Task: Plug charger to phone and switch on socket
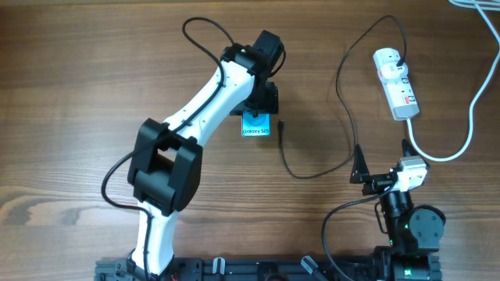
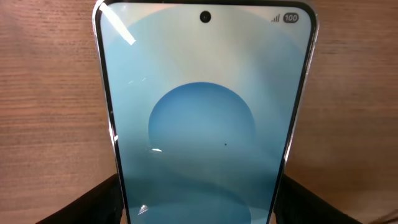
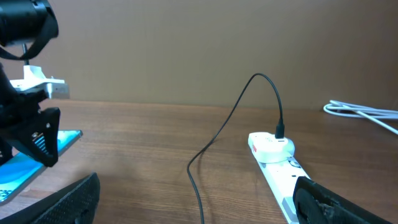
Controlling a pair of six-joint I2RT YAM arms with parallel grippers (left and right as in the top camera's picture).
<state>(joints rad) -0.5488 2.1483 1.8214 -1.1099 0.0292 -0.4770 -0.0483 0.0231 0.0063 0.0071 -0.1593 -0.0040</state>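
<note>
At the table's middle, phone (image 1: 255,125): held above the table, screen up, long axis running away from the arm bases; its far end sits under the left gripper (image 1: 259,109)
Left gripper: dark fingers (image 2: 74,208) flank the phone's end on both sides, pressing on its edges
Charger plug tip (image 1: 280,125): just beside the phone on its right, apart from it, lying roughly parallel to the phone's long side; the black cable (image 1: 344,86) loops back and up to the white adapter (image 1: 388,58)
Socket (image 1: 396,86): far right of the table, a power strip lying oblique, trailing a thick white cord (image 1: 471,117)
Right gripper (image 1: 361,165): jaws spread wide and empty; well apart from the plug tip, which lies to its left and farther out; the socket lies ahead of it
Nearer arm: the left is closest to the tip but is occupied at the phone, so fetching the tip likely falls to the right
Left wrist view: shows the punch-hole camera end pointing away from the fingers, so the port end is probably the near one, toward the arm bases
Right wrist view: shows the cable entering the adapter (image 3: 272,146) from above; the plug tip is out of its frame
</note>
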